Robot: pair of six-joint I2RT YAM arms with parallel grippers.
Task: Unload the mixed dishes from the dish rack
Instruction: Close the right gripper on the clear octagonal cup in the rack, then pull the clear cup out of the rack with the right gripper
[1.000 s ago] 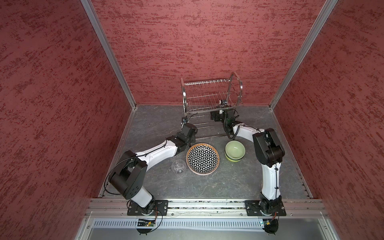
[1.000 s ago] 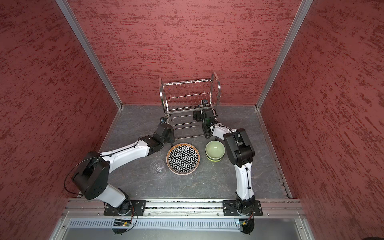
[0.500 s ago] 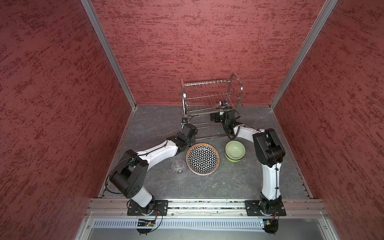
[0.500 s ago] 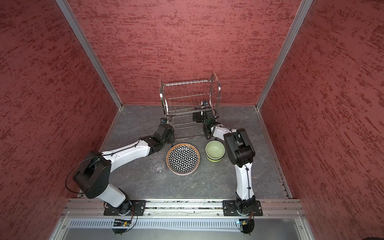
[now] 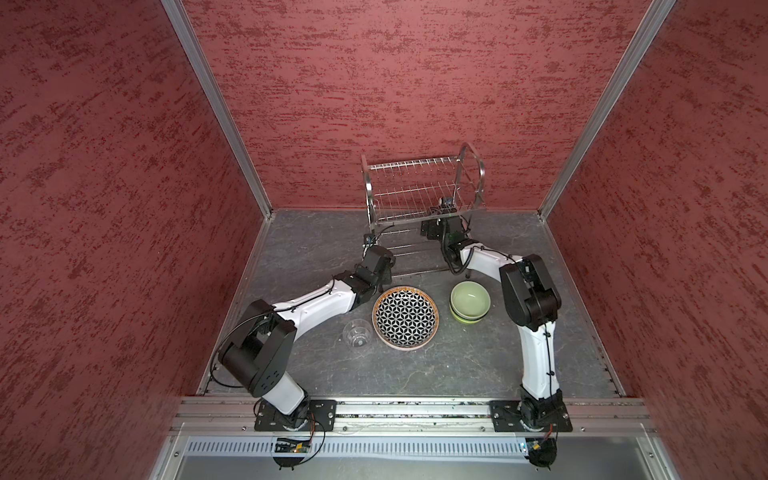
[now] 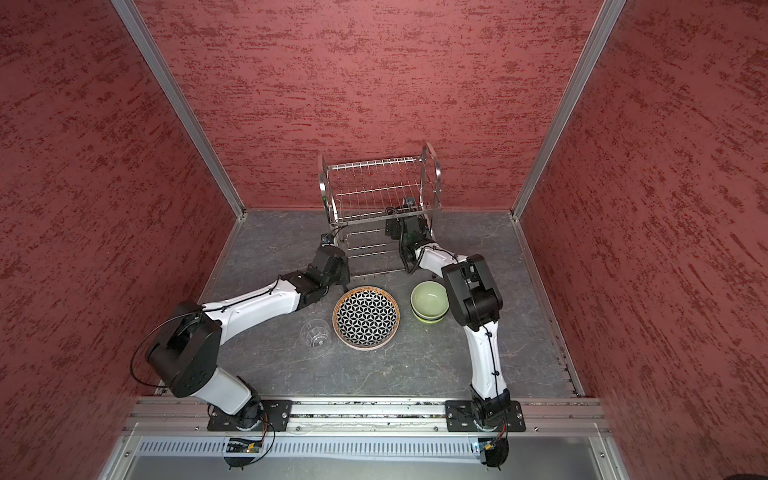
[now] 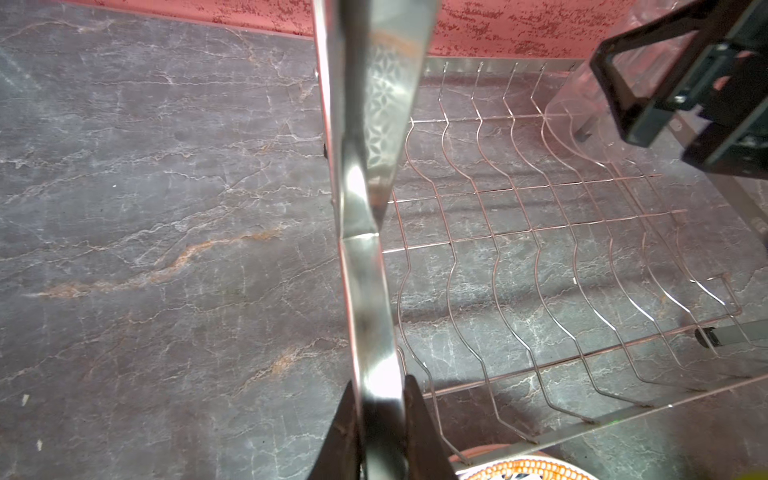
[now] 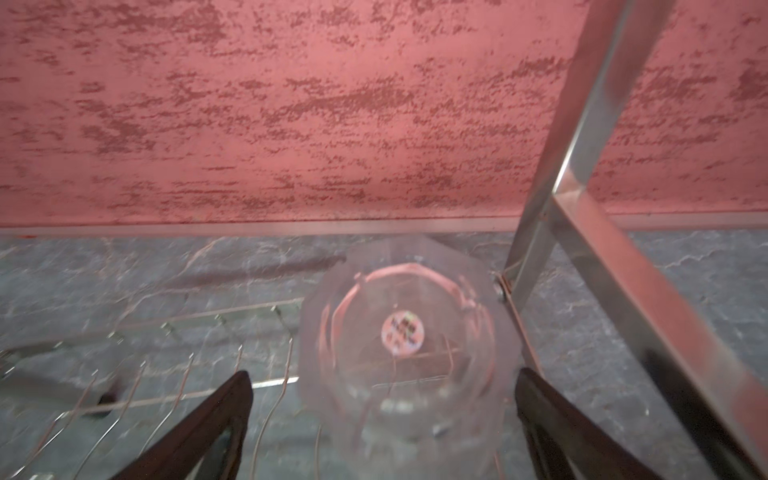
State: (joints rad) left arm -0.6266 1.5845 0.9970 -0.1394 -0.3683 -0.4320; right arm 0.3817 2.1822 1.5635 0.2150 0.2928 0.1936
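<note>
Tumbler [image 8: 409, 345] seems to lie on its side on the dish rack [image 5: 415, 195] lower tier, by the rack's R end. R gripper [image 8: 384, 374] is spread wide either side of it, no grip yet. L gripper [image 7: 380, 382] is clenched on the rack's frame bar [image 7: 365, 270], prob. to steady it. Already out, in front of the rack: patterned plate [image 5: 405, 316], stacked green bowls [image 5: 470, 300], one glass [image 5: 358, 332]. The rack's upper tier looks bare. Sticker [image 8: 402, 333] on the tumbler base is too blurred to read.

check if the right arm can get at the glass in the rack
Probably yes: the right gripper is open and the glass tumbler sits between its jaws, with nothing in between. The dish rack upright stands close on one side, so clearance looks tight.
</note>
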